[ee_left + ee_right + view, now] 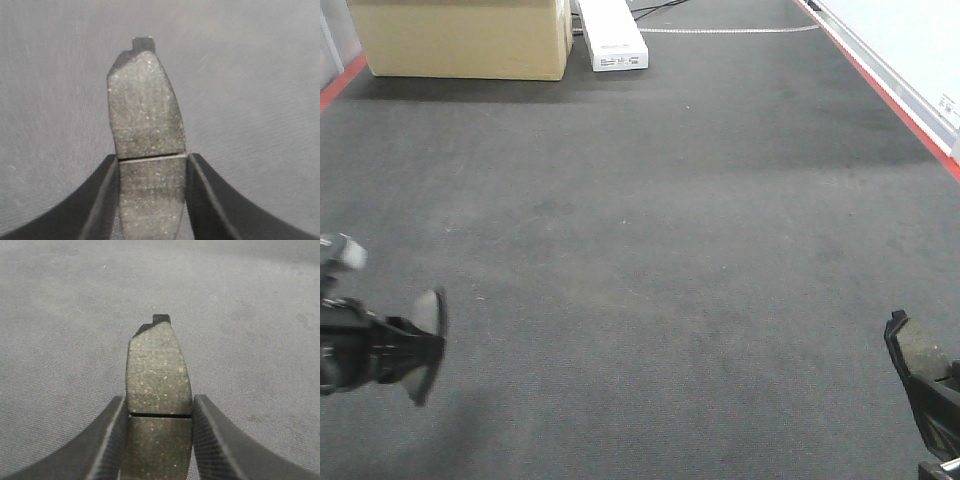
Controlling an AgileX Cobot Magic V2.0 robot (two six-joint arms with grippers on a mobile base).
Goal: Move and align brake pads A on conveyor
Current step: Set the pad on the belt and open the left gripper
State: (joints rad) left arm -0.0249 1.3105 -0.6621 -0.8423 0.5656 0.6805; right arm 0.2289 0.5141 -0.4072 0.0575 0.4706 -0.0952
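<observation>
At the near left corner of the conveyor (pixel 660 250), the left claw (pixel 408 352) is holding the first brake pad (pixel 428 335) by its edges, with the jaws closed narrowly on it. In the front view this pad is standing on edge and is turning its thin side toward the camera. In the left wrist view the two black fingers (pixel 100 205) are pressing on both long sides of the pad, at the level of the groove that is crossing its middle. The rough grey face is pointing to the camera, and a small tab is sticking out at the far end.

At the near right corner, the right claw (pixel 942 405) is gripping the second brake pad (pixel 918 350) in the same manner, fingers tight on both sides at the groove. This pad is tilting a little and is partly cut by the picture edge. Both pads are hanging over the charcoal belt and are well apart from each other. They are not touching the belt.

At the far left corner a cardboard box (pixel 465 38) is sitting on the belt, and a long white box (pixel 612 35) is lying just beside it. A red strip (pixel 880 80) is running along the right edge.
</observation>
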